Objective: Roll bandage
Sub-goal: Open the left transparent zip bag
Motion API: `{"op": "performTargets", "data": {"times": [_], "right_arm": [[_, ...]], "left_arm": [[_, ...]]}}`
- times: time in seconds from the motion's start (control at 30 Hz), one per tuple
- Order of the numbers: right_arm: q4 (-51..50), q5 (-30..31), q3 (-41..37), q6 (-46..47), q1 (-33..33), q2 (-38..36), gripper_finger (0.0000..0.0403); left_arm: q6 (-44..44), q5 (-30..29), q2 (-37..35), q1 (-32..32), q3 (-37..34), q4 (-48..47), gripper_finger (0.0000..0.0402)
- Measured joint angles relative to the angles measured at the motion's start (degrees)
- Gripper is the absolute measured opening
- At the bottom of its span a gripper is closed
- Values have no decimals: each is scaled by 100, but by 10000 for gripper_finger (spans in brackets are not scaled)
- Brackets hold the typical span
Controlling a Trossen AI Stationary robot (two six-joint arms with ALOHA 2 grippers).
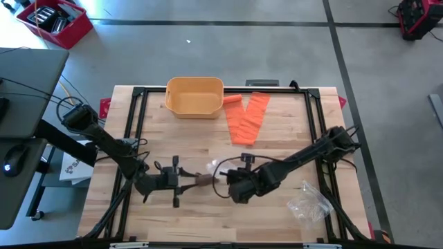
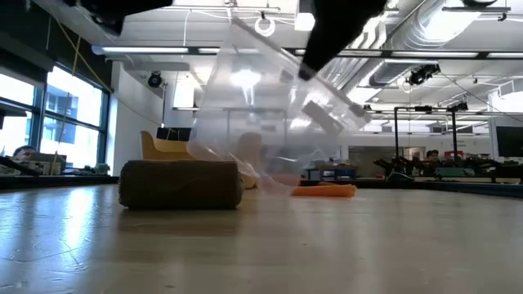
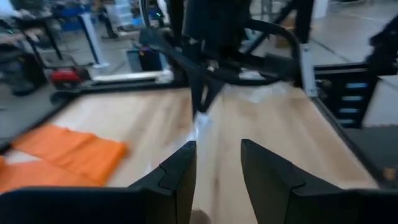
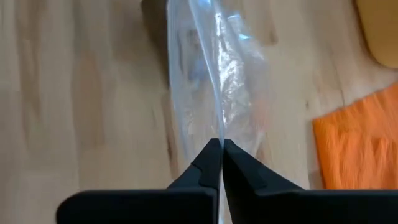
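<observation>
1. The right gripper (image 4: 221, 147) is pinched shut on the clear wrapper (image 4: 214, 81); pull it steadily away from the brown bandage roll (image 2: 181, 184) lying just beyond its tips
2. The left gripper (image 3: 217, 163) stands part open, holding nothing that shows
3. Farther off, the yellow bin (image 1: 194, 96) looks empty; orange cloth (image 1: 248, 117) lies beside it
</observation>
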Motion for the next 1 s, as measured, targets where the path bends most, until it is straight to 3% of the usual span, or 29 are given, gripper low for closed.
{"op": "performTargets", "data": {"times": [0.23,0.53,0.73,1.0], "right_arm": [[303,320,-2,48,-299,11,1],[307,1318,-2,466,-880,11,0],[671,1352,-4,-38,-1165,11,0],[1291,1035,-4,-880,-1082,120,0]], "left_arm": [[214,138,0,743,0,50,119],[1714,121,2,1331,471,116,125],[1887,153,4,1762,786,-1006,137],[1467,501,2,1921,796,-1393,138]]}}
